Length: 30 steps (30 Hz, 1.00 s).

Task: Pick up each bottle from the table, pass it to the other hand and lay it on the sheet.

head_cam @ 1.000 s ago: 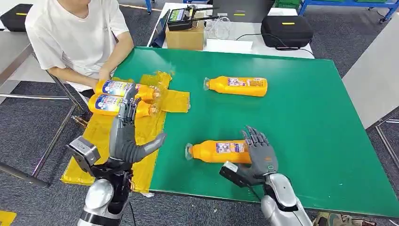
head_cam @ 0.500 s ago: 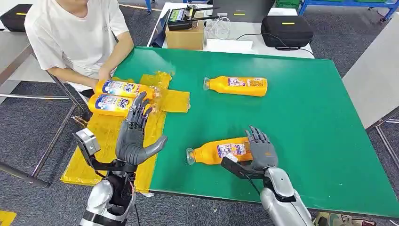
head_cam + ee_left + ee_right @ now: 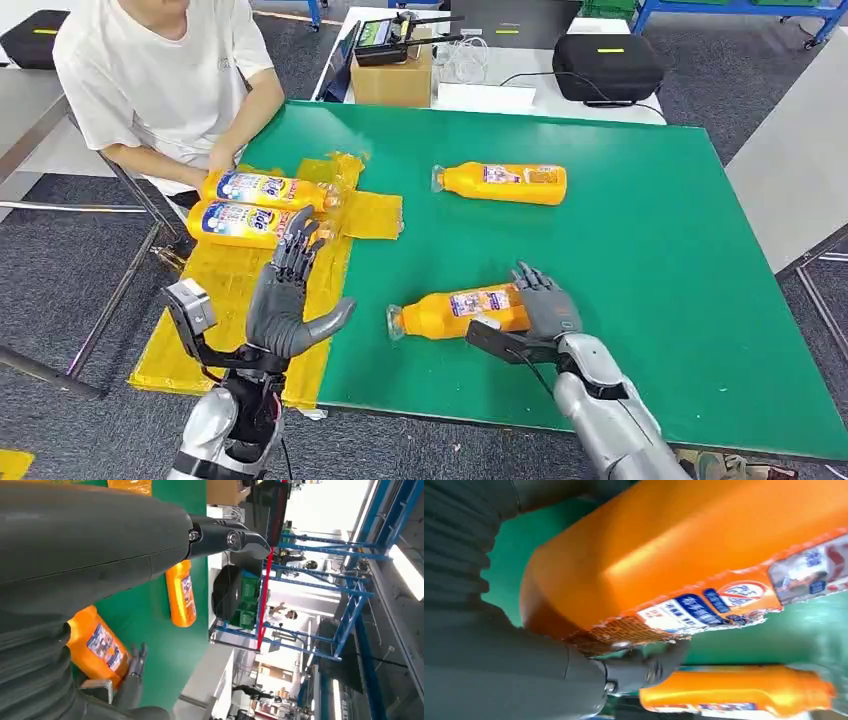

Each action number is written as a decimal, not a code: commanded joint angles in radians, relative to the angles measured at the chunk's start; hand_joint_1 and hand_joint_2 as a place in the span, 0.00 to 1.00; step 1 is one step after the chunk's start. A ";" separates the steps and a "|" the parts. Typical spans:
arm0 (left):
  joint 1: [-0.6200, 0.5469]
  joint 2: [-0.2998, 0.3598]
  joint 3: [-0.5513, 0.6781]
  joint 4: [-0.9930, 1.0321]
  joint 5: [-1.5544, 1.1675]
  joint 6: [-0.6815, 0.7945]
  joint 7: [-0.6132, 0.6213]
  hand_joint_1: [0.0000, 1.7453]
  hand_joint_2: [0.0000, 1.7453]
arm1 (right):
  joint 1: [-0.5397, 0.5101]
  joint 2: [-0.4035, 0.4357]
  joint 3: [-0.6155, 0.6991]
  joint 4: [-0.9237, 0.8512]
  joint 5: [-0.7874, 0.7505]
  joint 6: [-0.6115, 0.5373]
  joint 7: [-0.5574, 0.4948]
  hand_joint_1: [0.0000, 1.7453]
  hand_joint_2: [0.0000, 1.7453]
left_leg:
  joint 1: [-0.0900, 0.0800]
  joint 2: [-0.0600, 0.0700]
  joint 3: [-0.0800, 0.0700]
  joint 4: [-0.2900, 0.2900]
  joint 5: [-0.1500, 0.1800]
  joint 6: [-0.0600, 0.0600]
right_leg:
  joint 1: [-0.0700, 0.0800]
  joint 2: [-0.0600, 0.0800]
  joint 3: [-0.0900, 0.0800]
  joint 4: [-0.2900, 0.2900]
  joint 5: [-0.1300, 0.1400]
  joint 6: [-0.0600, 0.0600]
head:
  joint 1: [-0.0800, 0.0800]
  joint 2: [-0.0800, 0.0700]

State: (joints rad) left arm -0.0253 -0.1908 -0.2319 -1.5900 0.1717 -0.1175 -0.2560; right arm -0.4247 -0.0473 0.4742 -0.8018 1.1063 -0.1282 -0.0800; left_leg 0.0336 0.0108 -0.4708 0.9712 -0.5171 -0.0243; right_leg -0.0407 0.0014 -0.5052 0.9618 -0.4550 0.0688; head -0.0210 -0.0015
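Observation:
My right hand [image 3: 547,308] grips the base end of an orange bottle [image 3: 455,312] near the front of the green table [image 3: 660,300]. The bottle is tilted, its cap end toward my left. The right wrist view shows that bottle [image 3: 674,555] close up with my thumb [image 3: 644,672] under it. My left hand [image 3: 290,295] hovers open over the edge of the yellow sheet [image 3: 215,300]. Two bottles [image 3: 262,188] [image 3: 240,222] lie on the sheet. A third orange bottle [image 3: 505,183] [image 3: 181,592] lies on the table farther back.
A person in a white shirt [image 3: 160,80] sits at the table's far left corner, hands by the sheet's bottles. Behind the green table a white table carries a cardboard box [image 3: 393,80] and a black case [image 3: 608,65].
My right hand has closed around the near bottle's base, swinging it leftward with the cap end lower. My left hand has come down and drawn back slightly, still open.

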 commanded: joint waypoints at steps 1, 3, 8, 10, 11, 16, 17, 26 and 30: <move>-0.035 0.033 -0.009 0.067 0.004 -0.002 -0.011 0.00 1.00 | -0.045 -0.023 0.097 0.175 -0.006 0.008 -0.027 1.00 1.00 | 0.000 -0.002 0.002 -0.002 0.000 0.002 | 0.001 -0.002 0.003 -0.002 0.000 -0.003 | 0.000 0.000; -0.031 0.033 -0.011 0.065 -0.001 0.000 -0.016 0.00 1.00 | -0.044 -0.028 0.102 0.184 -0.007 0.014 -0.026 1.00 1.00 | 0.000 -0.003 0.003 -0.003 0.000 0.003 | 0.001 -0.002 0.004 -0.003 0.000 -0.004 | 0.000 0.000; -0.006 0.030 -0.001 0.053 -0.032 0.023 -0.025 0.00 1.00 | -0.050 -0.015 0.105 0.231 -0.024 0.054 0.037 1.00 1.00 | 0.001 -0.002 0.004 -0.002 0.000 0.002 | 0.001 -0.001 0.004 -0.003 0.000 -0.003 | 0.000 0.000; 0.001 0.029 0.001 0.047 -0.051 0.037 -0.030 0.00 1.00 | -0.046 -0.012 0.104 0.231 -0.026 0.053 0.042 1.00 1.00 | 0.001 -0.003 0.005 -0.003 0.001 0.003 | 0.002 -0.002 0.006 -0.004 0.001 -0.004 | 0.000 0.000; 0.011 0.029 0.001 0.035 -0.086 0.059 -0.045 0.00 1.00 | -0.034 -0.010 0.093 0.219 -0.044 0.043 0.035 1.00 1.00 | 0.001 -0.001 0.006 -0.002 0.000 0.002 | 0.001 -0.001 0.006 -0.003 0.000 -0.003 | 0.000 0.000; 0.018 -0.004 0.027 -0.003 -0.374 0.395 -0.208 0.00 1.00 | 0.087 0.007 -0.049 0.052 -0.357 0.147 -0.162 1.00 1.00 | 0.001 -0.002 0.008 -0.002 0.000 0.002 | 0.001 -0.002 0.010 -0.003 0.000 -0.003 | 0.000 0.000; 0.015 -0.009 0.037 -0.013 -0.395 0.459 -0.238 0.00 1.00 | 0.110 0.010 -0.053 0.005 -0.395 0.144 -0.193 1.00 1.00 | 0.001 -0.004 0.008 -0.003 0.001 0.003 | 0.002 -0.004 0.010 -0.005 0.001 -0.004 | 0.000 0.000; 0.034 -0.026 0.038 -0.001 -0.263 0.404 -0.199 0.00 1.00 | 0.271 0.047 -0.158 -0.259 -0.621 0.158 -0.295 1.00 1.00 | 0.002 -0.002 0.010 -0.002 0.000 0.002 | 0.002 -0.001 0.011 -0.003 0.000 -0.004 | 0.000 0.000; 0.076 -0.056 -0.011 0.064 -0.176 0.328 -0.132 0.00 1.00 | 0.401 0.138 -0.297 -0.449 -0.777 0.132 -0.290 1.00 1.00 | 0.001 -0.003 0.005 -0.003 0.000 0.004 | 0.002 -0.002 0.007 -0.004 0.000 -0.005 | 0.000 0.000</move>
State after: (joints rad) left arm 0.0174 -0.2106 -0.2037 -1.6251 -0.1054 0.2934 -0.4597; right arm -0.2342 -0.0237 0.4029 -0.9528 0.5199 0.0175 -0.3547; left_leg 0.0341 0.0117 -0.4643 0.9707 -0.5180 -0.0244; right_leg -0.0402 0.0031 -0.4985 0.9613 -0.4555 0.0686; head -0.0206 -0.0015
